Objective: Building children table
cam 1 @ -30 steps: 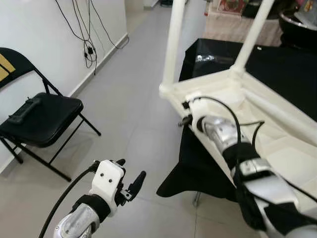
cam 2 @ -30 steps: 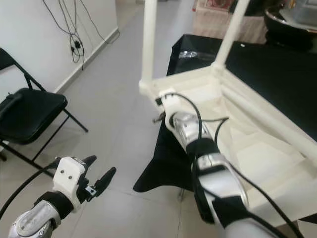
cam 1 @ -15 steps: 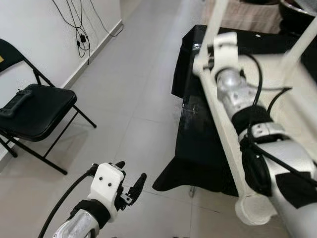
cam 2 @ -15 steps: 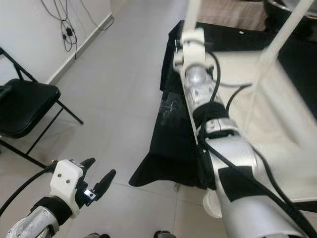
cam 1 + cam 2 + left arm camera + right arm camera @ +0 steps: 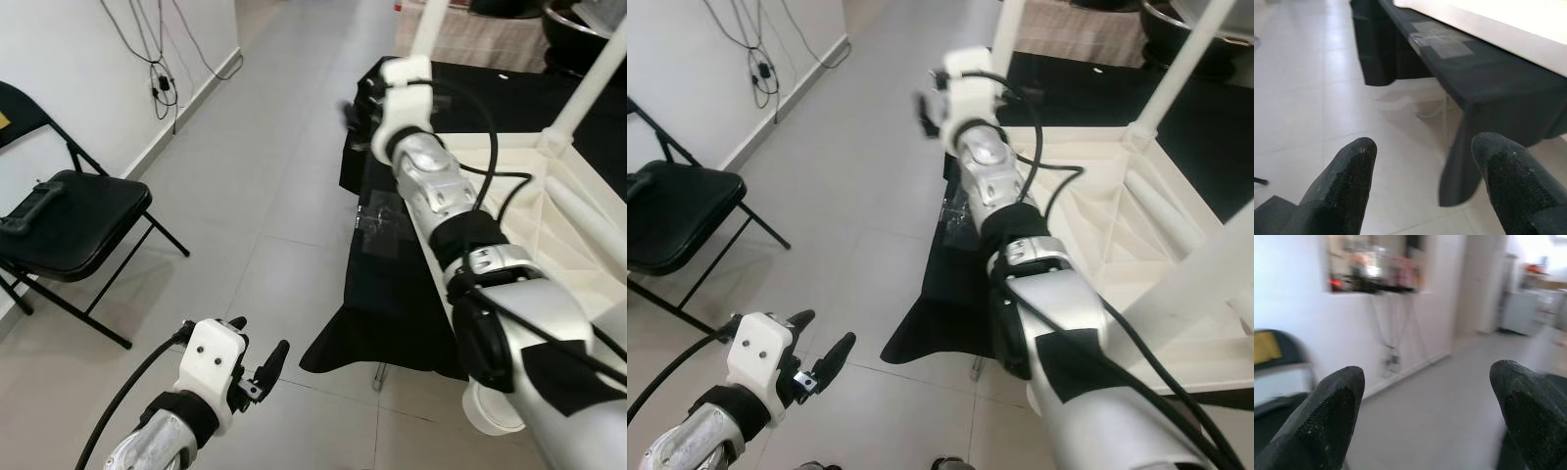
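The white children's table point(image 5: 578, 211) lies upside down on a black-draped surface point(image 5: 392, 284) at the right, with two white legs point(image 5: 428, 22) pointing up. My right arm reaches forward past the table's near-left corner. Its gripper point(image 5: 353, 108) hangs in the air over the cloth's left edge. In the right wrist view its fingers point(image 5: 1322, 416) stand wide apart with nothing between them. My left gripper point(image 5: 257, 360) is low at the left, over the floor tiles and apart from the table. Its fingers point(image 5: 1347, 186) are open and hold nothing.
A black folding chair point(image 5: 73, 220) stands by the left wall with a dark device point(image 5: 29, 211) on its seat. Cables point(image 5: 157, 78) hang down that wall. Pale floor tiles point(image 5: 255, 176) stretch between the chair and the draped surface.
My right gripper has left the table's corner by the leg and risen, clear of the frame. The head view has shifted only slightly. The left arm has barely moved.
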